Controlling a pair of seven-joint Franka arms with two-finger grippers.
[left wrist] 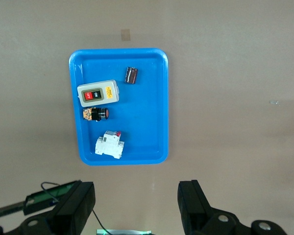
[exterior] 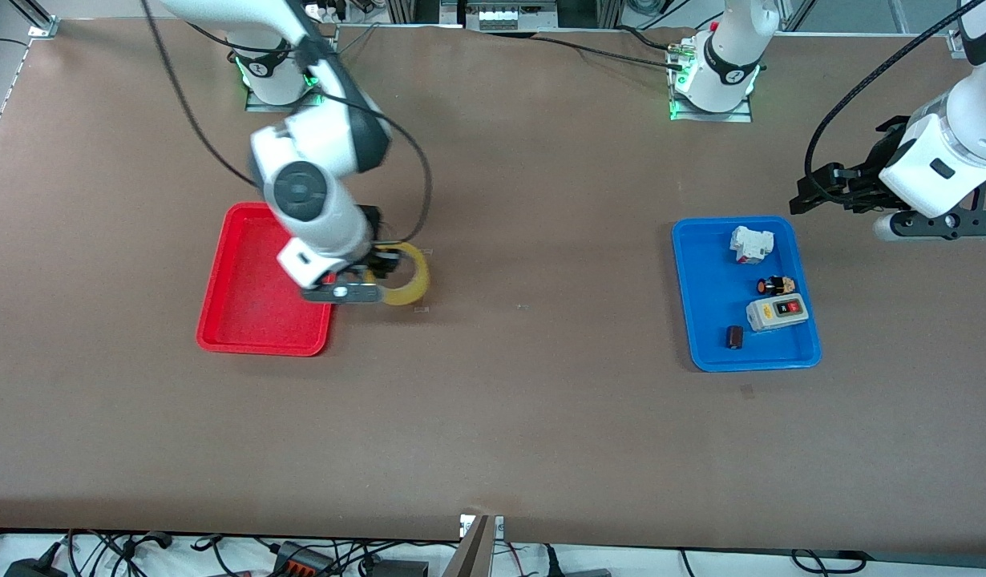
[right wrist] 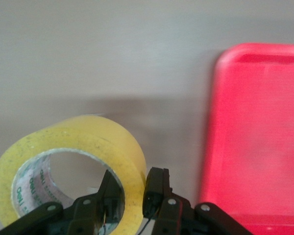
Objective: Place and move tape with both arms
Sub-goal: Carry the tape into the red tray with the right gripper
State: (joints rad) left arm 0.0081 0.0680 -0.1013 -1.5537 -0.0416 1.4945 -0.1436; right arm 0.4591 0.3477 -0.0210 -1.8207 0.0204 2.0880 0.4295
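Note:
The tape (exterior: 409, 276), a wide yellow translucent ring, is just beside the red tray (exterior: 252, 280), on the side toward the left arm's end of the table. My right gripper (exterior: 378, 268) is shut on the tape's wall. In the right wrist view the right gripper (right wrist: 135, 188) has one finger inside the tape's (right wrist: 63, 142) hole and the other against its outer face. The roll is clear of the table. My left gripper (exterior: 822, 196) waits open above the bare table beside the blue tray (exterior: 693, 296); the left gripper (left wrist: 137, 200) holds nothing.
The blue tray (left wrist: 157, 98) holds a white breaker (exterior: 751, 244), a small black and orange part (exterior: 776, 284), a grey switch box (exterior: 776, 312) and a small black cylinder (exterior: 734, 336). Nothing lies in the red tray (right wrist: 264, 142).

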